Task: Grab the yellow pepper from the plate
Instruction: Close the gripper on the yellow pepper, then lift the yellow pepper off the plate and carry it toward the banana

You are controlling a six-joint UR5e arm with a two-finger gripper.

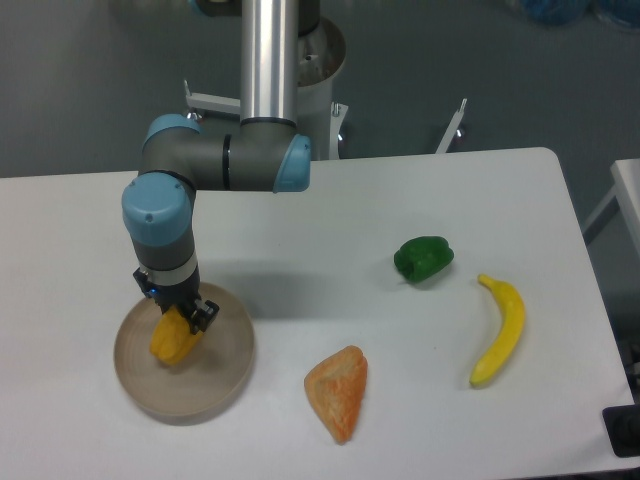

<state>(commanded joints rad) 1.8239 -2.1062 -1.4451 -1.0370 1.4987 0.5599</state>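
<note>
Plate (pixel 215 385) first, sitting at the lower left of the frame on the white table (pixel 330 215), round, tan, low-rimmed. Right over it the arm is reaching straight down, its grey and blue joints stacked in the upper left, and the gripper (pixel 177 318) is hanging at the plate's upper part. The yellow pepper (pixel 174 342) is showing directly beneath the gripper, inside the plate's rim and left of its centre, its top tucked up between the dark fingers. The fingers are flanking the pepper on both sides and seem to be touching it, but from this angle I cannot tell whether they are truly clamping it or only standing around it. Whether the pepper is resting on the plate or hanging just off it is also not readable here.

Moving right, an orange wedge-shaped piece (pixel 339 390) is lying on the table just beyond the plate, near the bottom centre of the frame. Further right and higher up, a green pepper (pixel 423 258) is sitting on its own, well apart from the plate. At the far right a yellow banana (pixel 500 331) is lying lengthwise, curving downward, close to the table's right edge.
</note>
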